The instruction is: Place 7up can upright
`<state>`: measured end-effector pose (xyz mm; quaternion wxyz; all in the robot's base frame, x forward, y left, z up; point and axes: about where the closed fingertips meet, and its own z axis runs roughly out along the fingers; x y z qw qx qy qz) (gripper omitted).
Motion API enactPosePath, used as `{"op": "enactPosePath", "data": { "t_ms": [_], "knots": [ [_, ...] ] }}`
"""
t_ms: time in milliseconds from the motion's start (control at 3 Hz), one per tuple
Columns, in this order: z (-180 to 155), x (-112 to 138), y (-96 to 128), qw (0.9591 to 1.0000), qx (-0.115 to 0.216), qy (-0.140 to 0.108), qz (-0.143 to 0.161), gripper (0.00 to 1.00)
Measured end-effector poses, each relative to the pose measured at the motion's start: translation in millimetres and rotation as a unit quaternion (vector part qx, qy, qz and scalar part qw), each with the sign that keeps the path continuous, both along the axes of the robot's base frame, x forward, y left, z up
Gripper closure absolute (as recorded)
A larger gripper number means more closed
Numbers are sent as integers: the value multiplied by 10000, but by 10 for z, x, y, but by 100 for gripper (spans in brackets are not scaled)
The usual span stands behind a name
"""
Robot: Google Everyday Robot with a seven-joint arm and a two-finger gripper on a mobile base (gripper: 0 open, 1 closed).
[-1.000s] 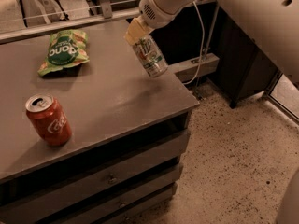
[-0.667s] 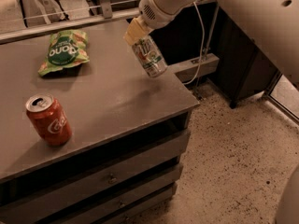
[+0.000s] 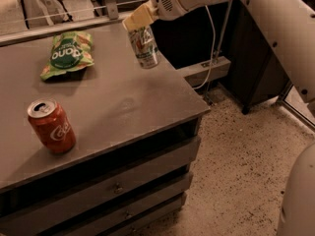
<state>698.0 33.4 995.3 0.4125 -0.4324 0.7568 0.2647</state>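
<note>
The 7up can [image 3: 144, 47], nearly upright with its top leaning slightly left, is at the far right of the tabletop [image 3: 113, 97], its upper end clamped in the closed pincer [image 3: 138, 23], with the green snack bag [image 3: 66, 55] to its left and the red can [image 3: 51, 126] standing nearer the front.

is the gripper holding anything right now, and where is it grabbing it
Yes: the gripper holds the 7up can by its top end. The can hangs nearly upright below it, over the far right part of the table.
</note>
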Motion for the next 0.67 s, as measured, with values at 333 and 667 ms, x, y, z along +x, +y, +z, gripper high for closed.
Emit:
{"op": "enactPosePath", "data": {
  "t_ms": [333, 667],
  "knots": [
    [239, 99, 163, 9880, 1265, -393, 796, 100],
    [209, 95, 215, 9703, 1879, -700, 1355, 100]
  ]
}}
